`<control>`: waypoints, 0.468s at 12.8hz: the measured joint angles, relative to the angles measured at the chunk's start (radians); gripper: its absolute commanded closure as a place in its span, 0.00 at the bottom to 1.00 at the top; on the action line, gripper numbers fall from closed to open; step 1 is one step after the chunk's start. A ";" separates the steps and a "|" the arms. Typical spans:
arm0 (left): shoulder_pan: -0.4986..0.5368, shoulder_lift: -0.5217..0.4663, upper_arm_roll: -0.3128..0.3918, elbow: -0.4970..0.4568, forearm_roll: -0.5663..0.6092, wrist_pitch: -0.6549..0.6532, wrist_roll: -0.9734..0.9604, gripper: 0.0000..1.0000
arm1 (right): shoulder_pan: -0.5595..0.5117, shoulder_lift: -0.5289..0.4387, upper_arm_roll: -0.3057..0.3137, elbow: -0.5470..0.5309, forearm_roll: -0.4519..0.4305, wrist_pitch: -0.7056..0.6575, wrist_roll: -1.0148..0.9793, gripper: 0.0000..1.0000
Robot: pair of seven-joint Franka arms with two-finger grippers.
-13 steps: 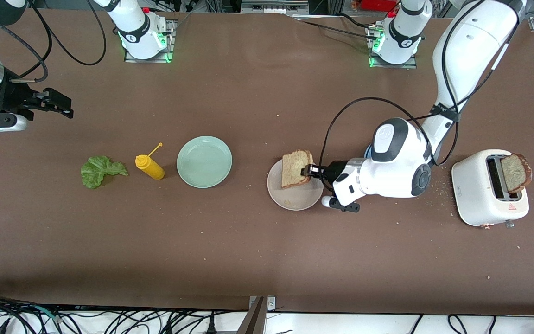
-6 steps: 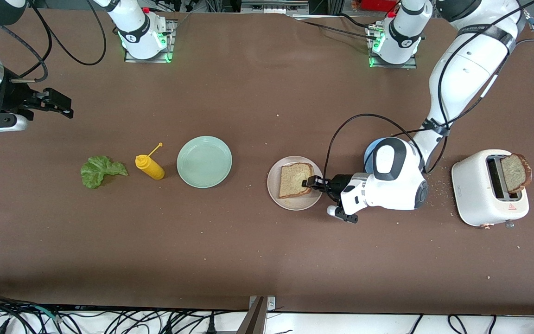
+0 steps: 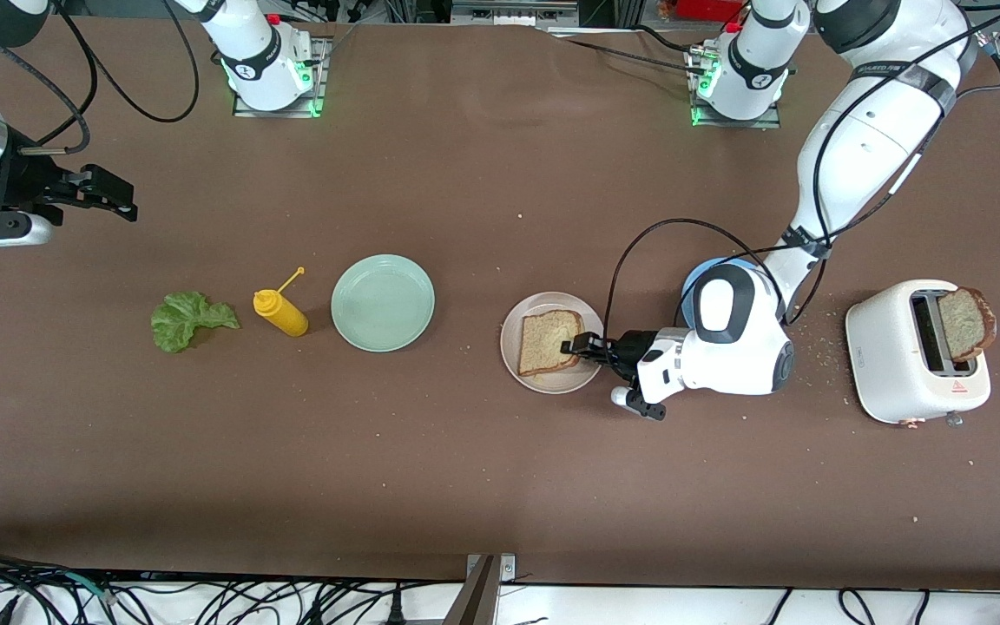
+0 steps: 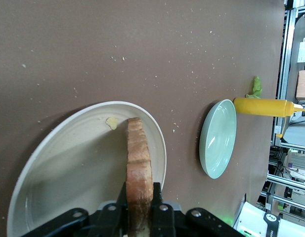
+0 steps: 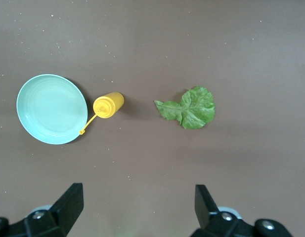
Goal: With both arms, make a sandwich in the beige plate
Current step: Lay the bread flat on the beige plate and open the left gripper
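Only wristward: crumb (beige plate)

Left gripper low and clamped, right gripper parked, fingers spread.

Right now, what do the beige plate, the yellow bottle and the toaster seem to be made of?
The beige plate looks like matte plastic or glazed ceramic: smooth, even colour, soft sheen; I cannot tell which. The yellow bottle seems soft squeeze plastic, opaque, with a thin nozzle. The toaster has a white shell, probably smooth moulded plastic or painted metal.
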 measured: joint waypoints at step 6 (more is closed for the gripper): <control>0.003 0.001 0.000 0.007 0.001 0.025 0.019 0.00 | 0.000 0.000 0.000 0.000 0.000 0.000 0.000 0.00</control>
